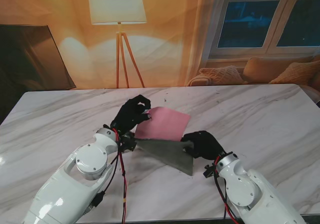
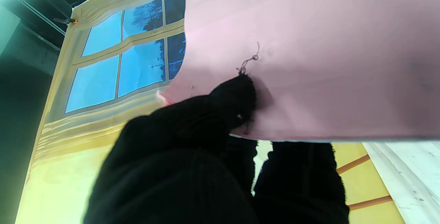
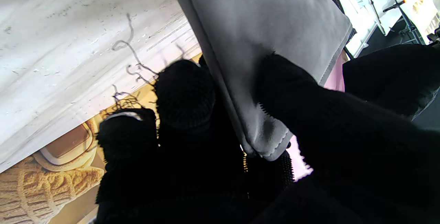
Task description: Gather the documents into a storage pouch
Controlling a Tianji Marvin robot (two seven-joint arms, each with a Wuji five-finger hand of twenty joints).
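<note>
Two gloved hands work at mid-table. Left hand [image 1: 131, 115] pinches the far left corner of the pink sheet [image 1: 164, 124], fingers [image 2: 237, 96] closed on its edge. Right hand [image 1: 201, 144] grips the right end of the gray pouch [image 1: 170, 153], thumb and fingers clamped on the fabric. Pink sheet lies partly inside the pouch mouth, above the marble table [image 1: 260, 119].

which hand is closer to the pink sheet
Left. The left hand pinches the pink sheet at its left edge; the right hand grips the grey pouch nearer to me, beside the sheet.
</note>
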